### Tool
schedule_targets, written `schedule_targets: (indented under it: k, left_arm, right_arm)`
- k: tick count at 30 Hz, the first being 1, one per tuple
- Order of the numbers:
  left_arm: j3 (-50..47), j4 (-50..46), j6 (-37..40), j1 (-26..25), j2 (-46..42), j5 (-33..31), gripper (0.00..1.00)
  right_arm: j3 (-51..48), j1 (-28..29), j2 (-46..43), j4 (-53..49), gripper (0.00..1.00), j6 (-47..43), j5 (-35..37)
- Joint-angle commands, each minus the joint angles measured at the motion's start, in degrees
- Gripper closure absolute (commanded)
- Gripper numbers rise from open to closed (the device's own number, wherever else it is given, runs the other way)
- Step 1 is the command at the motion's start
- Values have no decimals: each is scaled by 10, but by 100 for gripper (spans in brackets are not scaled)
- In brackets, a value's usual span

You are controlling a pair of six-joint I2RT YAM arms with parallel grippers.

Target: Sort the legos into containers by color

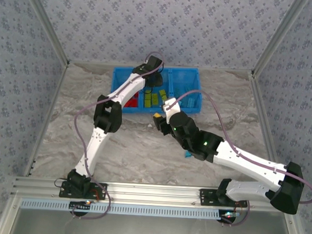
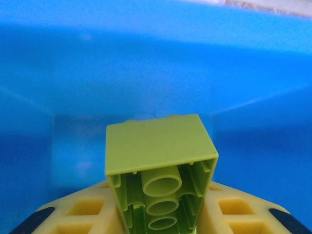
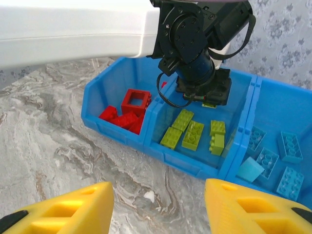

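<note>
While the left end effector (image 2: 158, 219) clamps a lime brick (image 2: 158, 146) inside the bin (image 3: 185, 163), the right end effector (image 3: 158, 204) gapes wide, holding nothing.
Open marble surface (image 3: 58, 126) runs along the bin's near wall.

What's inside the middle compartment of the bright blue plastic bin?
Several loose lime green plastic bricks on its floor. The left gripper, shut on another lime green brick, covers the far end.
</note>
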Motion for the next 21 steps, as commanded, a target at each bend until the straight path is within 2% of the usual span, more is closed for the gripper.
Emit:
schedule_targets:
  k: [1, 5, 10, 15, 18, 21]
  left_arm:
    - [13, -33, -4, 3, 11, 14, 64]
    - [13, -47, 2, -1, 3, 15, 56]
    - [13, -67, 3, -1, -23, 15, 45]
    - [1, -78, 0, -7, -77, 13, 43]
    - [-38, -59, -2, -17, -143, 5, 43]
    - [-94, -37, -11, -29, -227, -7, 43]
  right_arm:
    - [-9, 1, -11, -14, 45, 25, 15]
    - [-12, -8, -6, -21, 45, 32, 15]
    - [-10, -28, -11, -78, 44, 81, 21]
    - [-11, -29, -31, -135, 44, 125, 45]
    - [-3, -28, -38, -191, 45, 186, 68]
    - [13, -29, -32, -294, 45, 316, 104]
